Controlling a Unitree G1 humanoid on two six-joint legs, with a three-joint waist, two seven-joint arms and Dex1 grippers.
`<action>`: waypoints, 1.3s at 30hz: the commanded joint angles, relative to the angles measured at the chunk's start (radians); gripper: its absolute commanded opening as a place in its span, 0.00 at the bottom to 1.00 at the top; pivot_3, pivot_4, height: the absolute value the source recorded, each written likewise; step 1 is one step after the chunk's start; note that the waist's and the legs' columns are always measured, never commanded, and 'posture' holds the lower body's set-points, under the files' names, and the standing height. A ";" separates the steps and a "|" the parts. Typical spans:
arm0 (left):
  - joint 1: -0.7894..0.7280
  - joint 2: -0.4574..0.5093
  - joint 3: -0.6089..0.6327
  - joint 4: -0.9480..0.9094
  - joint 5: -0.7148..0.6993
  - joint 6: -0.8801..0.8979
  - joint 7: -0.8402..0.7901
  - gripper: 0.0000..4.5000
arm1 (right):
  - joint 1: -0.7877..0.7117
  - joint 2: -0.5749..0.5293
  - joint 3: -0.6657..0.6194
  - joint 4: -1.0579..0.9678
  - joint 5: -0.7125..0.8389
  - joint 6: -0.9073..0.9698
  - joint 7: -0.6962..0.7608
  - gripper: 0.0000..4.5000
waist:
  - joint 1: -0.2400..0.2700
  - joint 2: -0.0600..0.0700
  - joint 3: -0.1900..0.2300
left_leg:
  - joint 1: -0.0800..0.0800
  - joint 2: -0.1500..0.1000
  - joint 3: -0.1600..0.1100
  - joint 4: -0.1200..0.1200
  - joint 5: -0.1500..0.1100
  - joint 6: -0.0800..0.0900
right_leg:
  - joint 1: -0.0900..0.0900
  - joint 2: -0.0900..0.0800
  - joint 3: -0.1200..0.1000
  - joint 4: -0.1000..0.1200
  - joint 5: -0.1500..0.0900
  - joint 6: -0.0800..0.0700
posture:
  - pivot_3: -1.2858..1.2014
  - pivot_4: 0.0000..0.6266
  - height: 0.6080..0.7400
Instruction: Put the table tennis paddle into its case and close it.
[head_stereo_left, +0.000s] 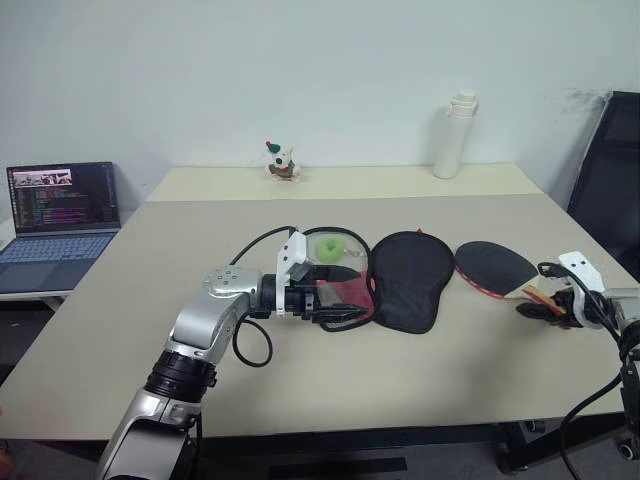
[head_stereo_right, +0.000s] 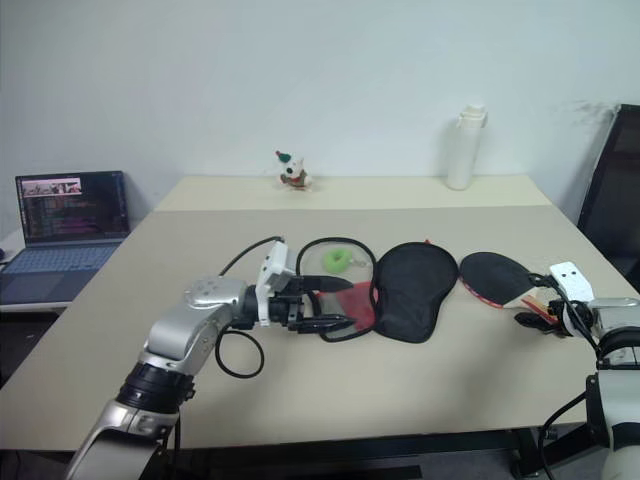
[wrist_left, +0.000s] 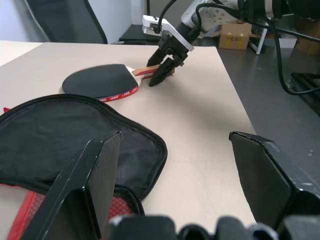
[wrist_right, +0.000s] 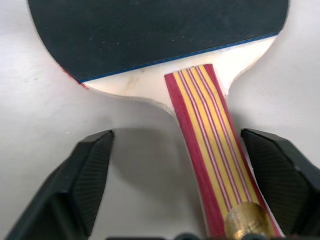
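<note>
1. Lying flat on the table (head_stereo_left: 420, 370), the paddle (head_stereo_left: 495, 267) is resting just right of the case (head_stereo_left: 410, 280).
2. The right gripper (wrist_right: 175, 175) is standing open around the paddle handle, not clamping it.
3. The left gripper (head_stereo_left: 345, 297) is standing open at the case's red end.

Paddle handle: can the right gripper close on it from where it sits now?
Probably yes. The right gripper is open with the paddle handle lying between its fingers on the bare table; nothing else sits between them.

Left end effector (head_stereo_left: 345, 296) spread wide, right end effector (wrist_right: 172, 185) seemingly open
</note>
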 joint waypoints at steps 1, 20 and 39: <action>-0.012 0.005 0.023 -0.021 -0.007 -0.019 -0.007 0.84 | 0.036 0.012 -0.002 0.008 -0.001 0.061 0.060 0.65 | 0.000 0.000 0.000 | 0.000 0.000 0.000 0.000 0.000 0.000 | 0.000 0.000 0.000 0.000 0.000 0.000 | 0.52 0.24 1.00; -0.027 -0.012 0.016 0.024 0.001 -0.047 -0.004 0.84 | 0.167 0.165 -0.182 -0.313 0.089 0.203 -0.298 0.24 | -0.027 -0.016 -0.008 | 0.020 0.001 0.001 0.000 0.000 0.000 | 0.016 0.000 0.002 0.001 0.001 0.000 | 0.52 0.24 1.00; -0.015 -0.012 0.018 0.012 0.008 -0.044 0.011 0.84 | 0.064 0.213 -0.148 -0.115 0.053 0.039 -0.379 0.63 | -0.040 -0.018 -0.009 | 0.025 0.001 0.016 -0.001 -0.001 0.000 | 0.015 0.001 0.025 -0.003 0.008 0.008 | 0.52 0.24 1.00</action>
